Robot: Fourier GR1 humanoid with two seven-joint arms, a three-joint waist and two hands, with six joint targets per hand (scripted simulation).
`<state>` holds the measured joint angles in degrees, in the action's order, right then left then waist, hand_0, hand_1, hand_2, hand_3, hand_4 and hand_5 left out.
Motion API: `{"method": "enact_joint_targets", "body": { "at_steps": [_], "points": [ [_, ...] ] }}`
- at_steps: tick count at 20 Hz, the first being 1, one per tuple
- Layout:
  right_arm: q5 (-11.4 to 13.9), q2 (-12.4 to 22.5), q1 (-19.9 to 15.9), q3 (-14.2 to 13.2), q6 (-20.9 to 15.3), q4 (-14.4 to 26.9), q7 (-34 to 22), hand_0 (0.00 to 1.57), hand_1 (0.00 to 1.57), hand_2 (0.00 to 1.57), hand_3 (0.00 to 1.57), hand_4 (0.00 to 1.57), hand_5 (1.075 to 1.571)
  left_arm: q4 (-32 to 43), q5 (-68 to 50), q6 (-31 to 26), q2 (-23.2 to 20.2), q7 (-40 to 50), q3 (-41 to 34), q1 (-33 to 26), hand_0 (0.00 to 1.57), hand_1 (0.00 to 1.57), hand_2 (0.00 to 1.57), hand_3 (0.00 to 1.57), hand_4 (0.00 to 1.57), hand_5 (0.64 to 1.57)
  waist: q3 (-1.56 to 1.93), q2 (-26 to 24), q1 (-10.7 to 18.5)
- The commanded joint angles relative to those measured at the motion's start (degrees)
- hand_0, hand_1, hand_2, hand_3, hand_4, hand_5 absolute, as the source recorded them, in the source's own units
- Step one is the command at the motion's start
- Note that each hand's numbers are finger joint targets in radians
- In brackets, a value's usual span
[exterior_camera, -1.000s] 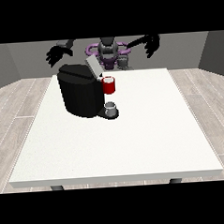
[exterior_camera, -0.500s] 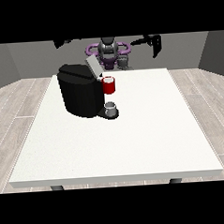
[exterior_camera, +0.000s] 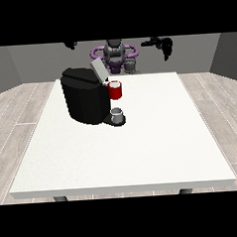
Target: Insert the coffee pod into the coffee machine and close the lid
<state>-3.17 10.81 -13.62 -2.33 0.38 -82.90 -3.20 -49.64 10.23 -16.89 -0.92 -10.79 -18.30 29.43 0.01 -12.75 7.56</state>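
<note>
Well, both hands are high above the far edge of the white counter [exterior_camera: 142,154], up near the top of the view. At the view's right, the black hand [exterior_camera: 164,44] hangs beside the robot's [exterior_camera: 115,55] shoulder, its fingers drooping downward in what looks like a relaxed, open pose with nothing in them. At the view's left, only a sliver of the other hand [exterior_camera: 70,44] pokes down from the top of the scene, and I cannot tell how its fingers lie.

Down on the counter, the black coffee machine [exterior_camera: 84,95] stands left of centre, towards the far side, well apart from both hands. Its lid [exterior_camera: 97,70] is tilted up and open, angled back towards the view's left. A red thing at the machine [exterior_camera: 115,90] sits right at its front, on the side facing the view's right. Just below that, a small grey thing [exterior_camera: 117,114] rests on the machine's dark base; I cannot tell whether that is the coffee pod. The pod itself shows plainly nowhere else on the counter.
</note>
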Motion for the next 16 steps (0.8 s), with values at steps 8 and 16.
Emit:
{"method": "enact_joint_targets", "body": {
  "at_steps": [8,16],
  "points": [
    [-0.2,-1.4,-6.0,-1.3,1.4,5.5,3.1,0.00,0.00,0.00,0.00,0.00,1.571,-14.9,-5.8,-0.3,0.9,2.6,4.3,-9.7,0.00,0.00,0.00,0.00,0.00,1.571,0.00,6.8,2.3],
    [-0.2,-1.0,-11.7,-2.7,2.7,12.2,3.2,0.00,0.00,0.00,0.00,0.00,1.571,-24.6,-8.2,1.7,0.5,6.5,8.4,-14.2,0.00,0.00,0.00,0.00,0.00,1.571,-0.01,10.3,0.6]
  ]
}}
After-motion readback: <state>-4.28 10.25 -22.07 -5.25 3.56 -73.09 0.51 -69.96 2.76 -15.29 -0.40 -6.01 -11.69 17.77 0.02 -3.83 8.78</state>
